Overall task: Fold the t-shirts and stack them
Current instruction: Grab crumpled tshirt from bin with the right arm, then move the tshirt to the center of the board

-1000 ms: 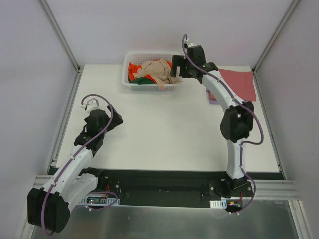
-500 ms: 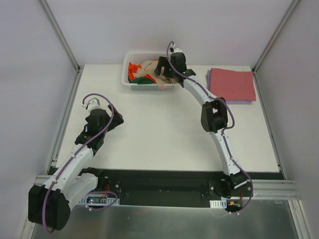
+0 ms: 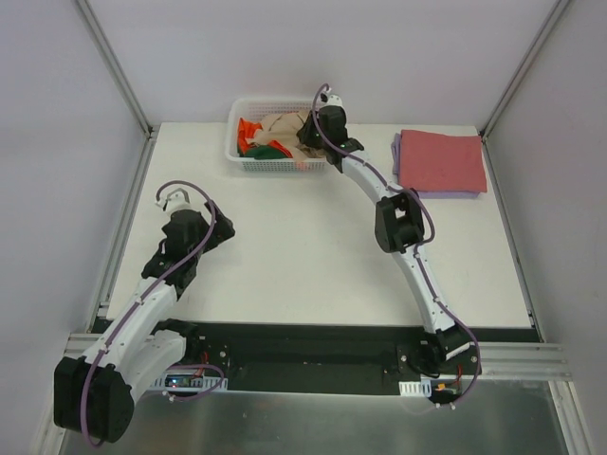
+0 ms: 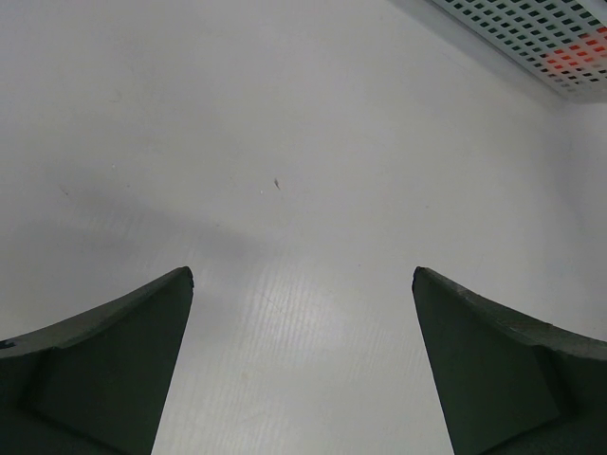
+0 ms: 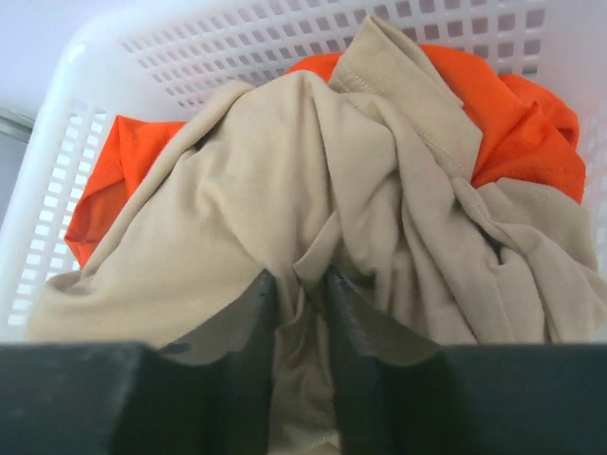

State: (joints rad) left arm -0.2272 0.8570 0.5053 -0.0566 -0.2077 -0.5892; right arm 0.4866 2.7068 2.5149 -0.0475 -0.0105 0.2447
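The white lattice basket [image 3: 230, 142] at the back of the table holds a crumpled beige t-shirt [image 3: 282, 124] over an orange one [image 3: 248, 131] and a dark green one [image 3: 264, 150]. My right gripper [image 3: 305, 137] reaches into the basket from the right. In the right wrist view its fingers [image 5: 302, 280] stand close together, with a fold of the beige t-shirt [image 5: 256, 180] pinched between them; orange cloth [image 5: 512, 123] shows behind. A folded dusty-pink t-shirt [image 3: 441, 159] lies on a lavender one [image 3: 396, 152] at the back right. My left gripper [image 3: 218, 230] hovers open over bare table [image 4: 302, 275].
The basket's corner [image 4: 531, 38] shows at the top right of the left wrist view, with orange behind its lattice. Metal frame posts stand at the table's back corners. White table [image 3: 313, 246] lies between the two arms.
My right arm swung left from the basket's right end over the pile and lowered into it, and its fingers closed on the beige cloth. The basket shifted slightly left. The left arm has not moved.
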